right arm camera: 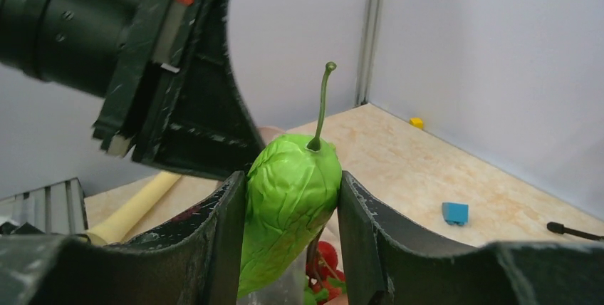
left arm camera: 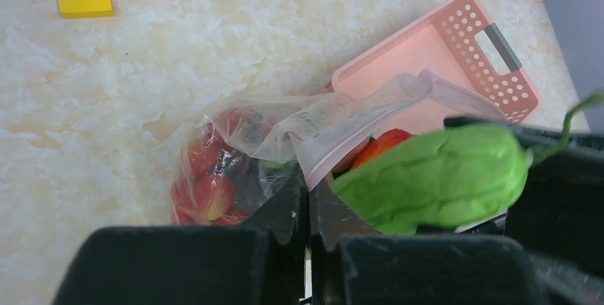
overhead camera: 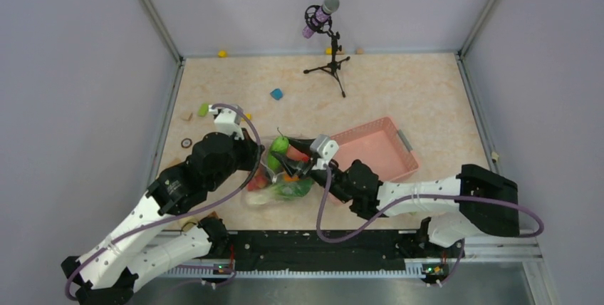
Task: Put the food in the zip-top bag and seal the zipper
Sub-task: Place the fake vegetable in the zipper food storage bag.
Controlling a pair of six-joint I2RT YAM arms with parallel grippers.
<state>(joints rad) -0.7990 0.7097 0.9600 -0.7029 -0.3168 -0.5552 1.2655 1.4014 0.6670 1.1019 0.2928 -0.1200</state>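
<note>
The left gripper [left arm camera: 310, 209] is seen fully closed on a fold of the zip-top bag [left arm camera: 320, 123], with food [left arm camera: 212, 192] bagged just beyond its fingertips, while the green cucumber [right arm camera: 288, 191] is clamped stem-up between the half-spread fingers of the right gripper [right arm camera: 290, 180].

Toward the bench's near edge, just left of the pink basket [overhead camera: 384, 150], lies the zip-top bag [overhead camera: 253, 195], holding red and green food [overhead camera: 290, 189]. The right pincer [overhead camera: 293, 157] grips a green cucumber [overhead camera: 278, 145] above it.
</note>
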